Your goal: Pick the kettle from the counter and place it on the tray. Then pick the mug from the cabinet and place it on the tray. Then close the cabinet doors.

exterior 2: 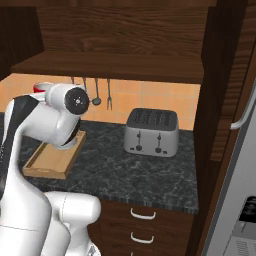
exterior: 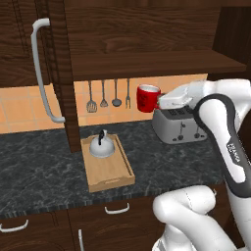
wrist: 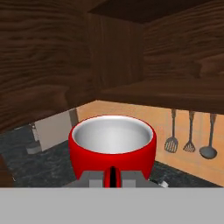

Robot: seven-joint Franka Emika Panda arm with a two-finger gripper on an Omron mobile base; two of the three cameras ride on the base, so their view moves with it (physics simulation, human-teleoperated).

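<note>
Red mug (wrist: 112,146) sits right up against the hand camera, gripper (wrist: 112,177) pinched on its handle and holding it in the air below the cabinet (exterior: 147,34) shelf. I'd keep it level and swing it left, setting it in the free near half of the tray (exterior: 110,174). Left base view shows the kettle (exterior: 102,145) already parked at the tray's far end (right base view has the arm blocking it).

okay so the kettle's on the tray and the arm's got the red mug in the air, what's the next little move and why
Probably carry the mug leftward and down toward the bare near end of the tray. The gripper is shut on the mug's handle, holding it in mid-air below the cabinet shelf, beside the toaster; the kettle fills the tray's far end.
</note>
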